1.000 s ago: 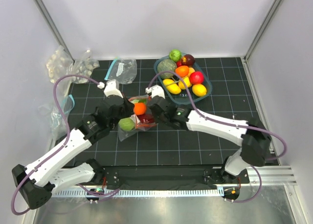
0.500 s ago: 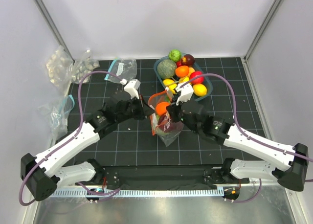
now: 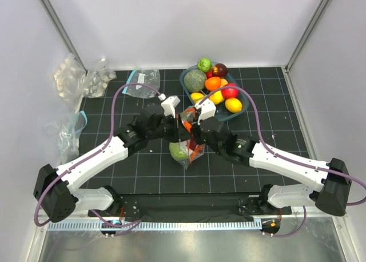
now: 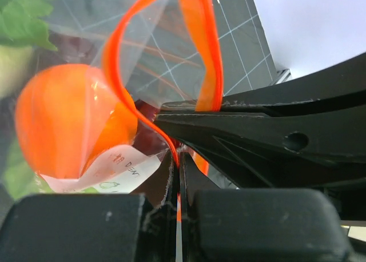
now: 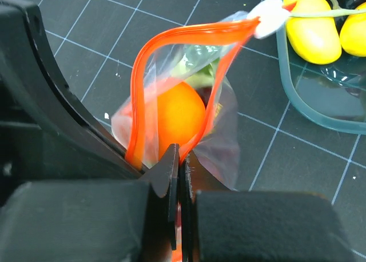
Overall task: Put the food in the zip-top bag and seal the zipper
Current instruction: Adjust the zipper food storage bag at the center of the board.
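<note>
You're looking at thin, clear, crinkly plastic on the zip-top bag (image 5: pixel 226 139), a smooth shiny plastic zipper (image 5: pixel 189 33), a glossy orange (image 5: pixel 180 116), a matt, slightly grainy black right gripper (image 5: pixel 177 162), and a matt black mat (image 5: pixel 68 39).

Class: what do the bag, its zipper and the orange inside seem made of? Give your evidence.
Bag: thin clear plastic film, glossy; the grid shows through, creased.
Zipper: flexible orange-red plastic strip; it bends in loops.
Orange: probably moulded plastic; smooth, evenly coloured.

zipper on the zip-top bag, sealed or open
Open: the zipper strips bow apart in a loop, the orange visible between them.
</note>
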Controlling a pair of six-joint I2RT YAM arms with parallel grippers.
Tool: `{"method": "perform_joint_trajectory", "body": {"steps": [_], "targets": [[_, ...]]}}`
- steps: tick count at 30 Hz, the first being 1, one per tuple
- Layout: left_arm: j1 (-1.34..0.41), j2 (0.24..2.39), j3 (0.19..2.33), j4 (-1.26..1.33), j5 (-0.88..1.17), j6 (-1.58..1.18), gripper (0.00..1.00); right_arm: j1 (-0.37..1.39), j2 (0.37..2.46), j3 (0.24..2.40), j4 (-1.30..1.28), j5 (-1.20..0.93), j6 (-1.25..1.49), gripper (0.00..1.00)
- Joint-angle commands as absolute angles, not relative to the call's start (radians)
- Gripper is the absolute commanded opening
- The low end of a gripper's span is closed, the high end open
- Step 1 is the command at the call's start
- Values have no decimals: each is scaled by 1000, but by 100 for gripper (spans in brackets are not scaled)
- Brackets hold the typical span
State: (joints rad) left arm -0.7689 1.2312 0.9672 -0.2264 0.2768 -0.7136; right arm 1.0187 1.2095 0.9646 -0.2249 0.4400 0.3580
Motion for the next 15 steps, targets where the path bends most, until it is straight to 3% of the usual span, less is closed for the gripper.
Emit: {"method": "perform_joint_trajectory", "body": {"steps": [1,7,10,11,15], "targets": [[-785,1210,1028,-153,309,-687,1,1020,1195,985,-109,443,383,1],[-787,1209,1034,-184,258,-670,12,1022,1192,988,-124,443,387,2],[-793,1210,1048,-213,224,-658,23,1022,1195,994,-133,448,390,2],[-795,1210,1048,-219,212,-655,32,1022,1196,996,-133,446,391,2],[-799,1201,1048,-233,167,-646,41,1020,1193,992,-133,448,397,2]]}}
